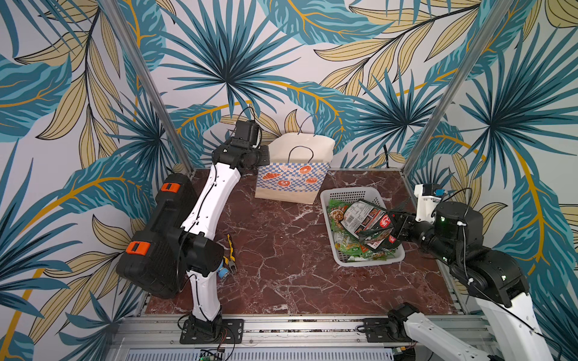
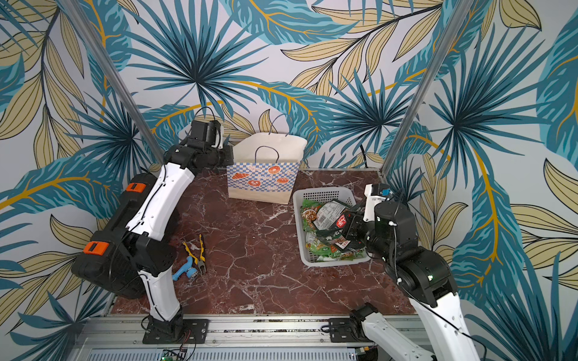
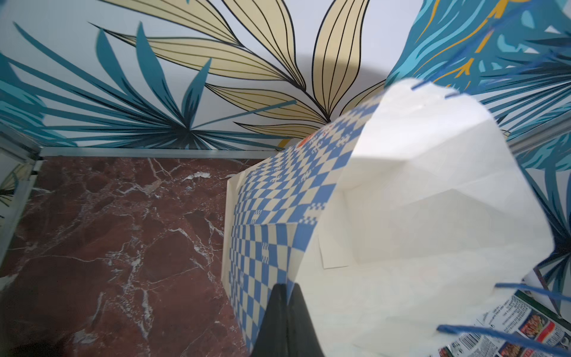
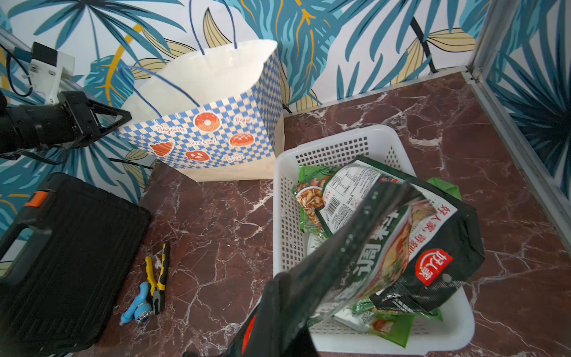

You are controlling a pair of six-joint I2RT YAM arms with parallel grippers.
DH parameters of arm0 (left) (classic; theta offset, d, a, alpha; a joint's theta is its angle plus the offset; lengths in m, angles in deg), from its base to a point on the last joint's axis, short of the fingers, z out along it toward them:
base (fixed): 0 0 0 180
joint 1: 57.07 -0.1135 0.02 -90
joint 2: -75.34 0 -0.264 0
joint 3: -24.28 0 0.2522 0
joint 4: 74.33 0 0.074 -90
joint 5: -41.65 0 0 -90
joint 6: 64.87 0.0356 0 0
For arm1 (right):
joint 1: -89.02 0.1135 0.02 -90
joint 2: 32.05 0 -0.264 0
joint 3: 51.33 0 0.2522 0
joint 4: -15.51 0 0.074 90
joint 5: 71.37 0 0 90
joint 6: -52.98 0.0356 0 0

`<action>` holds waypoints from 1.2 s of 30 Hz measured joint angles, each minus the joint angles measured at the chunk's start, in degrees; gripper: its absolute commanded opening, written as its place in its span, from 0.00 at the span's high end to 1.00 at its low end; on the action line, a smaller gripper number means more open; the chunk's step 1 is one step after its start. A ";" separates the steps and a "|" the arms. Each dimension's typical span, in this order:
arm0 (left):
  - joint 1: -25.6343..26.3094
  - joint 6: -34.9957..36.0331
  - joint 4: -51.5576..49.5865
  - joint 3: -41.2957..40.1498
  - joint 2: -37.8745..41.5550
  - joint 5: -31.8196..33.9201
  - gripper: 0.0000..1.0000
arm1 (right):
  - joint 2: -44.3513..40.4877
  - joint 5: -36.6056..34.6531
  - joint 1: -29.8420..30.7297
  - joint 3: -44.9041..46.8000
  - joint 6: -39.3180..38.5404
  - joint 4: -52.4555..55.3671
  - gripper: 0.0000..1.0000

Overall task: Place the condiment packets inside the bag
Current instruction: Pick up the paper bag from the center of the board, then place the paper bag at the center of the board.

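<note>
Right wrist view: the right gripper (image 4: 278, 312) is clenched on the near end of a large dark packet (image 4: 355, 256). It holds the packet tilted up above the basket (image 4: 333, 151), clear of the pile inside. The packet is a glossy green-black pouch with white Chinese characters and a food picture, and a patch of red shows right at the fingers.

Under it in the basket lies a second large dark packet (image 4: 432, 265), showing a white barcode label and a round red logo. The lifted pouch hides its middle. Small green packets (image 4: 312, 197) with food pictures lie around and beneath both, on the basket floor.

The bag (image 4: 216, 136) stands upright just beyond the basket's far corner, on the robot's left of it. It is blue-and-white checked, with orange pastries, a cream base and a cream inside. Its mouth is open, and thin blue cord handles (image 4: 160, 80) arch over the opening. The left gripper (image 4: 126, 119) is pinched shut on the bag's rim, on the side away from the basket.

Across the marble table (image 4: 216, 222) from the basket, well apart, lies a black case (image 4: 71, 253) with orange latches. Yellow-handled pliers (image 4: 157, 272) and a small blue tool (image 4: 139, 306) lie between basket and case, nearer the case.
</note>
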 measured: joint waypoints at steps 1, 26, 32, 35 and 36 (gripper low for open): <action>-0.48 0.57 -0.26 -1.99 2.69 -0.31 1.00 | 0.63 0.72 0.00 -1.25 -0.20 0.00 1.00; -2.47 10.93 0.55 -27.08 24.04 -24.55 0.38 | 8.48 22.86 0.00 -25.64 -7.91 -5.09 1.00; -2.54 11.54 0.61 -27.15 19.50 -22.18 0.11 | 11.89 28.52 0.00 -26.93 -7.76 -9.01 1.00; -2.58 10.67 0.15 -27.15 19.65 -19.52 0.07 | 14.25 31.17 0.00 -27.67 -7.37 -11.34 1.00; -2.56 10.32 0.17 -27.15 20.20 -18.47 0.06 | 14.93 31.98 0.00 -27.76 -7.21 -12.04 1.00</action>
